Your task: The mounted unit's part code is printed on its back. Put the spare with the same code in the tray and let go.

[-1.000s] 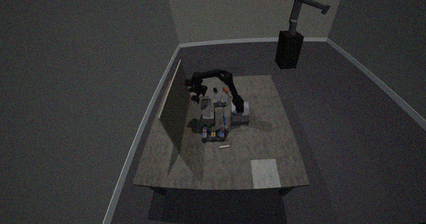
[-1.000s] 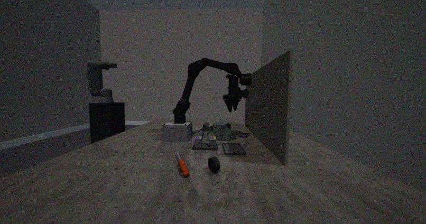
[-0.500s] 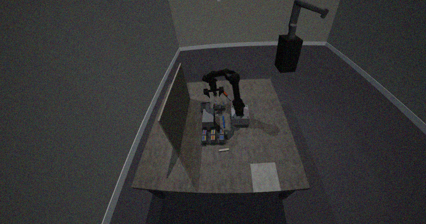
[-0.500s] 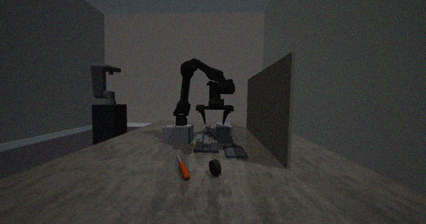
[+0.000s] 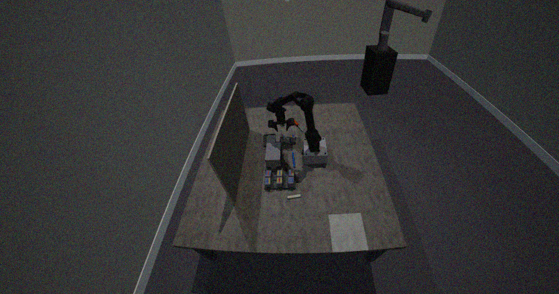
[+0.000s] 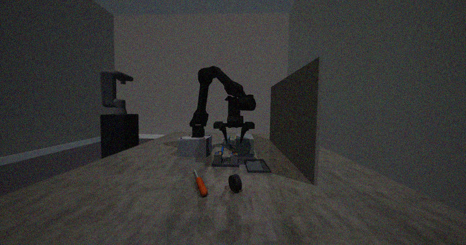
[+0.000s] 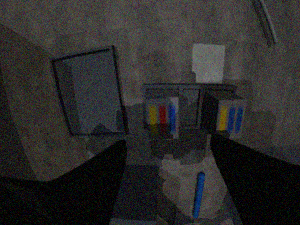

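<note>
My gripper (image 5: pixel 282 130) (image 6: pixel 233 141) (image 7: pixel 168 143) is open and empty, pointing down above the table beside the small rack (image 7: pixel 187 86) (image 6: pixel 225 165). That rack holds a block with yellow, red and blue stripes (image 7: pixel 162 115) and a block with yellow and two blue stripes (image 7: pixel 230 118). The dark-rimmed tray (image 7: pixel 119 84) (image 6: pixel 257 166) lies to the rack's left in the wrist view. A grey box (image 5: pixel 272 152) stands between this rack and a larger rack (image 5: pixel 273 188) with several striped blocks (image 5: pixel 279 179). The mounted unit and its code cannot be made out.
A tall dark panel (image 5: pixel 230 135) (image 6: pixel 293 122) stands beside the box and tray. A blue pen (image 5: pixel 293 159) (image 7: pixel 199 194) lies near the robot's base (image 5: pixel 315 158). An orange screwdriver (image 6: pixel 202 188) and a black wheel (image 6: pixel 235 183) lie beyond the small rack. A white bar (image 5: pixel 293 196) lies near the larger rack.
</note>
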